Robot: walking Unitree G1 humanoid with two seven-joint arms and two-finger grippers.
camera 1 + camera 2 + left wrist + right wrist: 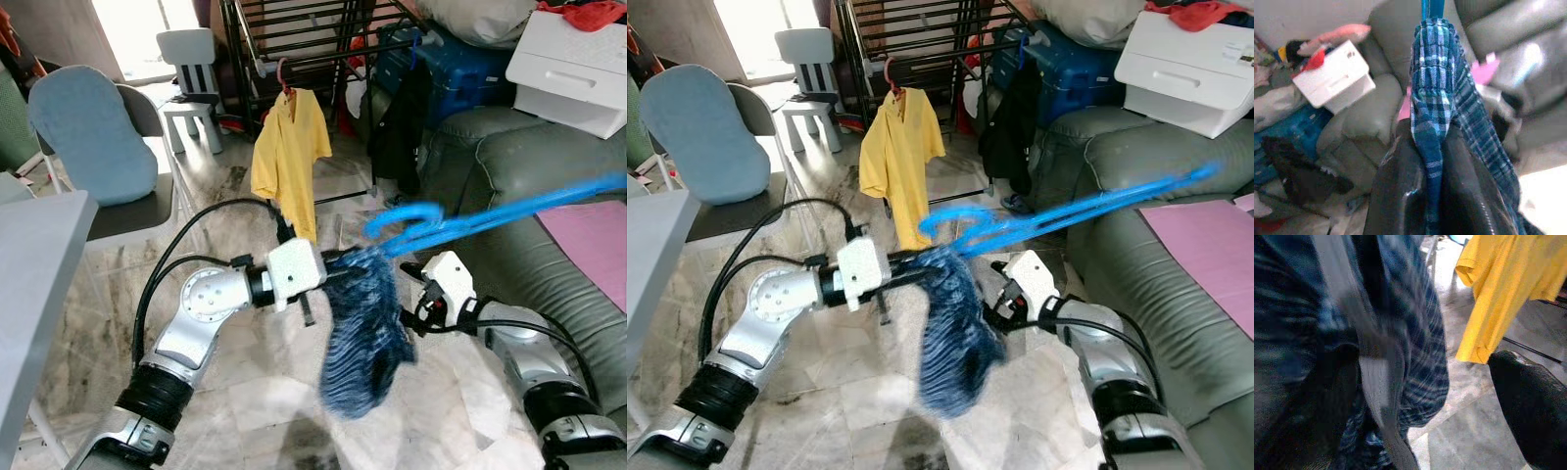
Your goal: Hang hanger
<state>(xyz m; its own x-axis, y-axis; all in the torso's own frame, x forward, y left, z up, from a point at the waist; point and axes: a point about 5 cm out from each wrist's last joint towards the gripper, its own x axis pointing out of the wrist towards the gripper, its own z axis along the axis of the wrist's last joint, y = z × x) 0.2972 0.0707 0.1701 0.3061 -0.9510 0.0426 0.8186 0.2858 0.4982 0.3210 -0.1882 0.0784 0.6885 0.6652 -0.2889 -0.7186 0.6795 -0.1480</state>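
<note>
Left tool (1442,161) clamps plaid cloth (364,333) draped on blue hanger (460,223).

both arms were silver metal with round, screw-dotted joint housings and ribbed black collars near the elbows. a white boxy wrist block capped the left arm (196,323), and a similar white block sat on the right arm (534,367). loose black cables looped from each forearm to its wrist.

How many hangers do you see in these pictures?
3: a blue hanger with plaid cloth between the grippers, a pink hanger holding the yellow shirt on the rack, and another blue hanger holding the black garment there. Others may be hidden.
</note>
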